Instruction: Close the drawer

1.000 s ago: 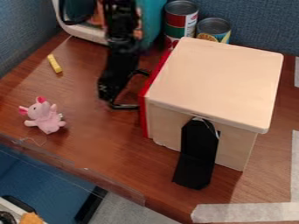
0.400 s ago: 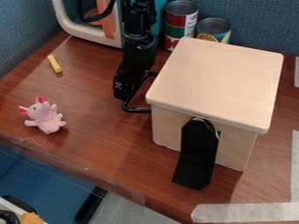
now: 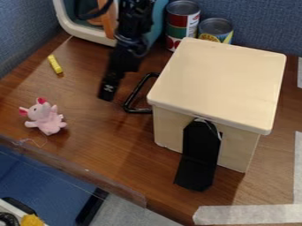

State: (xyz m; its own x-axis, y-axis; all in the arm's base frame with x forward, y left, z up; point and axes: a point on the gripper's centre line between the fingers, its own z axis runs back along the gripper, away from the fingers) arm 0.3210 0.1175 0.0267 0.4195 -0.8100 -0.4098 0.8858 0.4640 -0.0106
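Note:
The black gripper [image 3: 107,90] hangs over the table to the left of the wooden drawer box [image 3: 221,81], apart from it. On the box's left side sticks out the drawer's black handle [image 3: 137,110], with a gap between it and the gripper. No part of the red drawer front shows past the lid's left edge, and the drawer stands pushed in beneath the lid.
A pink plush toy [image 3: 45,117] lies at the left and a yellow piece [image 3: 54,64] behind it. Two cans [image 3: 182,22] and a white-rimmed teal toy microwave [image 3: 82,34] stand at the back. A black flap [image 3: 198,156] leans on the box's front.
The red drawer front has moved right, under the lid, and the handle has shifted right with it. The gripper first moved right with them, then drew back left, off the handle.

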